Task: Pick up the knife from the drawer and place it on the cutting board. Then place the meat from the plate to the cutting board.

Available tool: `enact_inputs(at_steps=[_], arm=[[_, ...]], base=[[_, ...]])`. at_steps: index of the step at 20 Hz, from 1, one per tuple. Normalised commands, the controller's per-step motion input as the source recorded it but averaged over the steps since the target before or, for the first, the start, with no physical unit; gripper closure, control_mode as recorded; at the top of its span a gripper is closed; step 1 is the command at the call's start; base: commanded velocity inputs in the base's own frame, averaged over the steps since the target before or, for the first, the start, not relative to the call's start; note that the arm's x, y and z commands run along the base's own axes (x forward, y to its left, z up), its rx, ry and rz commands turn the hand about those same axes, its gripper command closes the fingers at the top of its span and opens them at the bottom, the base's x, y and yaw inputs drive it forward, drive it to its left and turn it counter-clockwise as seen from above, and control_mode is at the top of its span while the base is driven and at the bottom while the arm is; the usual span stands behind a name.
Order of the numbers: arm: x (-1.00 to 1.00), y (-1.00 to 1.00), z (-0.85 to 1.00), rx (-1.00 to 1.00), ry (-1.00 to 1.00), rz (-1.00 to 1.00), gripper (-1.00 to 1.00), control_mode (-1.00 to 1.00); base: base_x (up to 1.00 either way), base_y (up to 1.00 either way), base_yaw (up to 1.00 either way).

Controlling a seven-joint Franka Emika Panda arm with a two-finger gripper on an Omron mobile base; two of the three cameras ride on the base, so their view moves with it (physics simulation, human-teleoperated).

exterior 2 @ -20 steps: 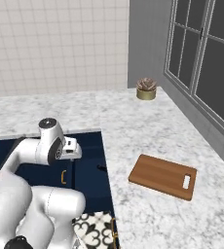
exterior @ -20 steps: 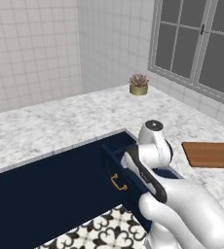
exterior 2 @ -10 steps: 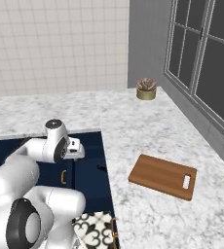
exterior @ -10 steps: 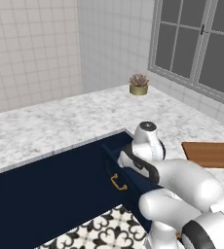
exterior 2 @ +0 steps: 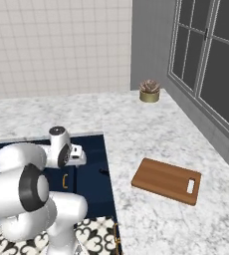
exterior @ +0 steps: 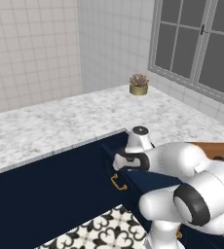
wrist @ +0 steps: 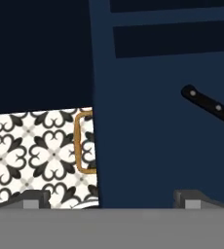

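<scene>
Inside navy drawer [wrist: 148, 146], knife [wrist: 210, 105] lies beside open hand [wrist: 111, 198]

The navy-blue drawer [wrist: 148, 146] stands pulled open, its small brass handle [wrist: 83, 142] left of centre in the hand view, the black-handled knife [wrist: 210, 106] lying slantwise inside at the right edge, while the reddish-brown cutting board [exterior 2: 167, 180] lies flat on the marble tabletop at lower right of the right base view.

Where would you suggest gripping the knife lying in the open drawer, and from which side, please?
Grip the knife across its black handle, coming straight down from above: it lies flat on the floor of the drawer, so its narrow sides suit the open gripper.
</scene>
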Motion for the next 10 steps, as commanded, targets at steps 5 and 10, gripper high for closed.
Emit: enact_inputs(at_steps=[5,10], arm=[[0.25,0.0,-0.23,0.0,0.05,0.0,-1.0,-1.0],[0.22,0.0,-0.22,0.0,0.03,0.0,-1.0,-1.0]], base=[[0.0,0.0,0.0],[0.0,0.0,0.0]])
